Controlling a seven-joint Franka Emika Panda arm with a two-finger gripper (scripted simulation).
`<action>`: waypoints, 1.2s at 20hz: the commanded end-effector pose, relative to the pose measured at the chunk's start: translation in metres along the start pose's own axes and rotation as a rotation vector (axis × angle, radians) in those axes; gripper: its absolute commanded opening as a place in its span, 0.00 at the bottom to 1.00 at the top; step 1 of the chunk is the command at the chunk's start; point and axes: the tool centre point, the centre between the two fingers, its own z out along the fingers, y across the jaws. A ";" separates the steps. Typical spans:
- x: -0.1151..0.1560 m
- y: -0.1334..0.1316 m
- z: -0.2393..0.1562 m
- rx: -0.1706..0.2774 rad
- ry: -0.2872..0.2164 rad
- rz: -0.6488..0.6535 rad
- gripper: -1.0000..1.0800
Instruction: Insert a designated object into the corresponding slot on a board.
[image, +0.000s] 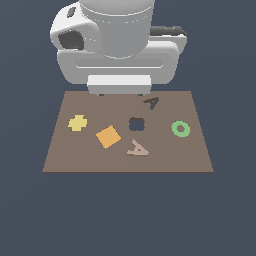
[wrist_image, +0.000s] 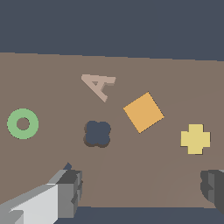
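Observation:
The pinkish-tan A piece (image: 137, 148) lies flat on the brown board (image: 65, 160), near its front edge; it also shows in the wrist view (wrist_image: 99, 85). The dark A-shaped slot (image: 151, 103) is near the board's far edge, towards the exterior view's right. In the wrist view only a dark tip of the slot (wrist_image: 67, 166) shows beside one finger (wrist_image: 65, 192). My gripper (image: 120, 93) hangs over the board's far edge, open and empty, well apart from the A piece. In the wrist view its fingers stand wide apart around the gripper's middle (wrist_image: 140, 192).
On the board lie a yellow cross piece (image: 77, 122), an orange square tile (image: 108, 136) and a green ring (image: 180, 128). A dark blue-black cross-shaped recess (image: 136, 124) sits between the slot and the A piece. The robot's body (image: 117, 40) looms behind the board.

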 end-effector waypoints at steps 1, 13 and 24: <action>0.000 0.000 0.000 0.000 0.000 0.000 0.96; 0.009 0.001 0.011 0.002 0.002 -0.095 0.96; 0.036 -0.001 0.041 0.007 0.007 -0.362 0.96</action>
